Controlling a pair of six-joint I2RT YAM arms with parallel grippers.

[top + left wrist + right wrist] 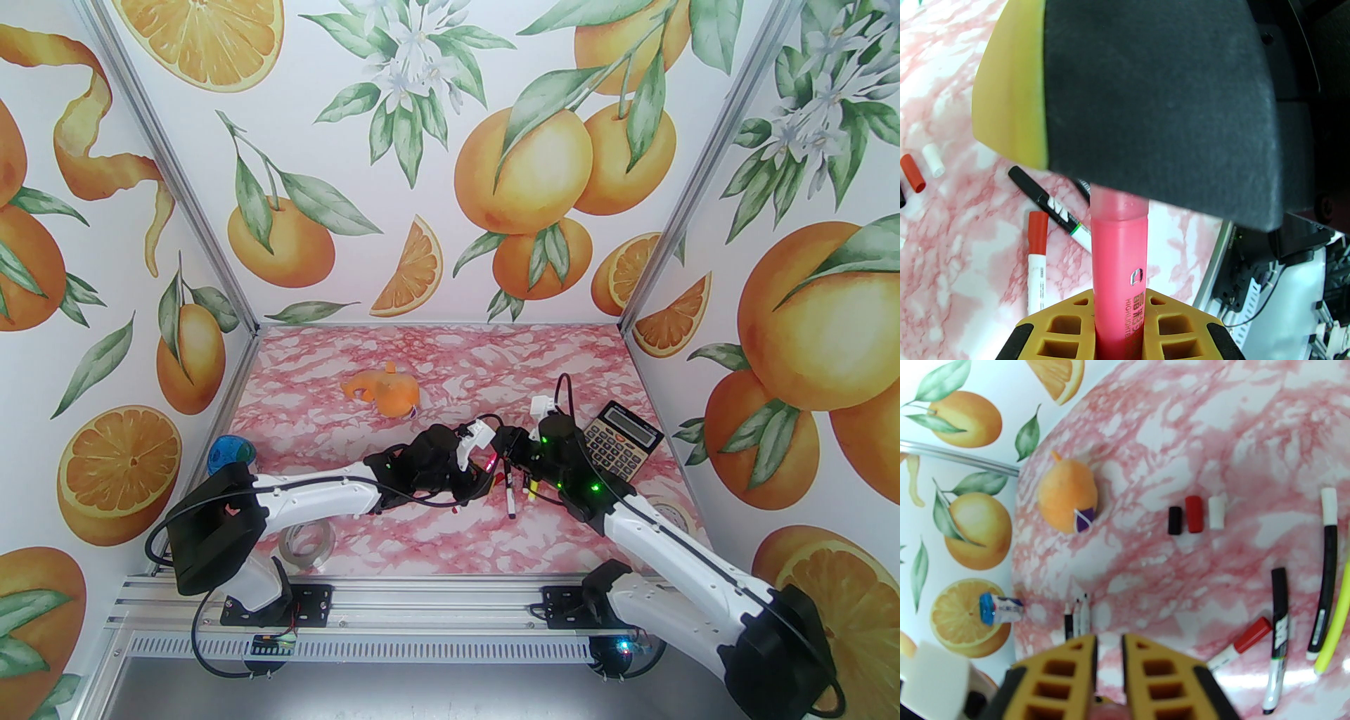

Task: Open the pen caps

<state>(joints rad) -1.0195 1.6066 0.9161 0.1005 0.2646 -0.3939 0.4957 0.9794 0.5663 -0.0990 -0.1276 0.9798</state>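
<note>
The translucent pink plastic highlighter barrel (1118,267) is smooth and glossy; its frosted pink cap (1118,205) is duller plastic. Under it, the pink marble-print tabletop (1216,430) has a sheen. Nearby, stubby black, red and white caps (1194,514) are smooth plastic; farther off, an orange pear-shaped toy (1065,497) looks fuzzy.

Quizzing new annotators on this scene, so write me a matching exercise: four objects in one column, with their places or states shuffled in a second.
1. pink highlighter
2. red cap
3. calculator
4. tape roll

A. lies between a black cap and a white cap
B. clamped in the left gripper
C. near-left part of the table
D. right side of the table

Pairs: 1-B, 2-A, 3-D, 4-C
</note>
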